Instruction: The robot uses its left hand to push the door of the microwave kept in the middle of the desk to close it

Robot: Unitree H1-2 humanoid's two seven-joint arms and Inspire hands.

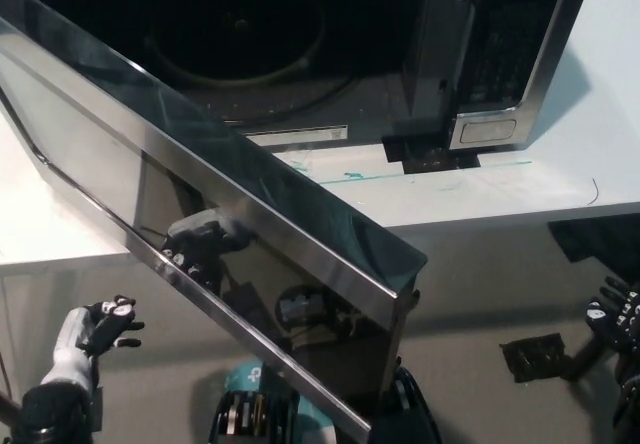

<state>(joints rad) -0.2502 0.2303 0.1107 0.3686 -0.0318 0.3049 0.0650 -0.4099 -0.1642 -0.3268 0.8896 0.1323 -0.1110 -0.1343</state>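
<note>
Left hand: we saw the left hand (103,326) low at the picture's lower left, forearm rising from the bottom edge, palm turned up and toward the door, fingers spread apart and holding nothing.
Right hand: we found the right hand (612,311) resting at the far right edge, partly cut off by the frame; we could not tell whether its fingers were spread or closed.
Count: we counted one microwave, one door, one desk, and two robot hands.
Door: we noted the microwave door (215,244) stood wide open, swung out over the desk's near edge as a long dark glossy panel with a metal rim, running from the upper left down to the lower middle of the picture. Its free end hung beyond the desk, above the floor.
Hand to door: we saw the left hand below and to the left of the door's lower rim, near it but apart, with no contact.
Desk: we saw the white desk (560,164) with its near edge crossing the picture behind the door.
Microwave: we placed the microwave (480,64) farthest off, set back on the desk, its dark cavity and round turntable exposed and its control panel at the right side.
</note>
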